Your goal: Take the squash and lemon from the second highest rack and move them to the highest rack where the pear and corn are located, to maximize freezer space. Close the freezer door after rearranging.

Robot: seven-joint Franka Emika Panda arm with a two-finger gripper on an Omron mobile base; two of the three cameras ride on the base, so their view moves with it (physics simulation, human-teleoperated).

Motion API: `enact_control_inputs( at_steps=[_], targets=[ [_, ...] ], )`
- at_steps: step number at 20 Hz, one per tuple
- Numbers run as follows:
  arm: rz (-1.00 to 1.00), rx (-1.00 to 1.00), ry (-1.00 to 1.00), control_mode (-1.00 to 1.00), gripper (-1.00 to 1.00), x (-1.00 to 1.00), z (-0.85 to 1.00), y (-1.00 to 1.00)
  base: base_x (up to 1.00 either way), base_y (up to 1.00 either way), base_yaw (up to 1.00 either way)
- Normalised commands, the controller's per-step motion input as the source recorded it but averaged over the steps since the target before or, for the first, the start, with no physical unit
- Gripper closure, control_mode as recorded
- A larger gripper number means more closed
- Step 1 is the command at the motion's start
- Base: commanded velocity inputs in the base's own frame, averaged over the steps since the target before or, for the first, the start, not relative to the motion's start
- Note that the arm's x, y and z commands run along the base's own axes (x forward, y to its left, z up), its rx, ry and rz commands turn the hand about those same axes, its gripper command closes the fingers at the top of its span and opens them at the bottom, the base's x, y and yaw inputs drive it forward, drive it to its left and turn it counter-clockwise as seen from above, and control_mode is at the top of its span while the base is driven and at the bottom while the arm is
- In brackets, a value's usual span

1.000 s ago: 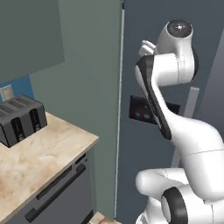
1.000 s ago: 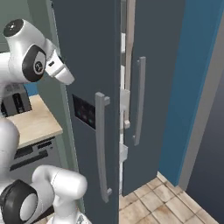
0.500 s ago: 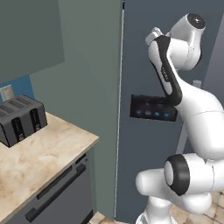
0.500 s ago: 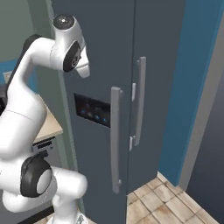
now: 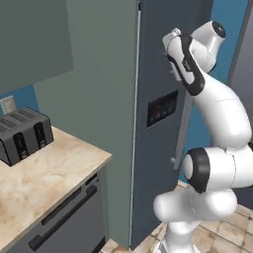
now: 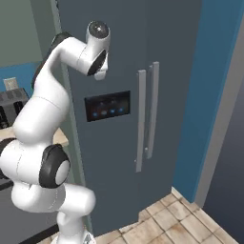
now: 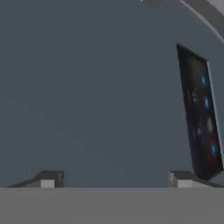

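Against the slightly open freezer door [image 6: 114, 71], with squash and lemon hidden behind it, the end effector [image 7: 116, 179] sits spread and empty beside the control panel [image 7: 201, 118], so closing appears incomplete and pushing the door further shut comes next.

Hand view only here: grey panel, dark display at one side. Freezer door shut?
Observer: No, it is still slightly ajar. In the right base view the freezer door still stands a little out from the neighbouring door, and the two handles hang side by side.
Operator: Where am I on it?
Observer: Left base view: the tool is high up, close to the door, above the display panel.
Operator: Anything beside the fridge?
Observer: A toaster on the counter, to its left.
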Motion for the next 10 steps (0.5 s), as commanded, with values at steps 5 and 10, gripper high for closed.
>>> enact_control_inputs(
  at_steps=[5, 10],
  targets=[
    [0.05, 0.19, 0.00, -1.00, -1.00, 0.76, -0.17, 0.06, 0.00, 0.00, 0.00],
    [0.04, 0.15, 0.00, -1.00, -1.00, 0.68, -0.21, 0.21, 0.00, 0.00, 0.00]
  ],
)
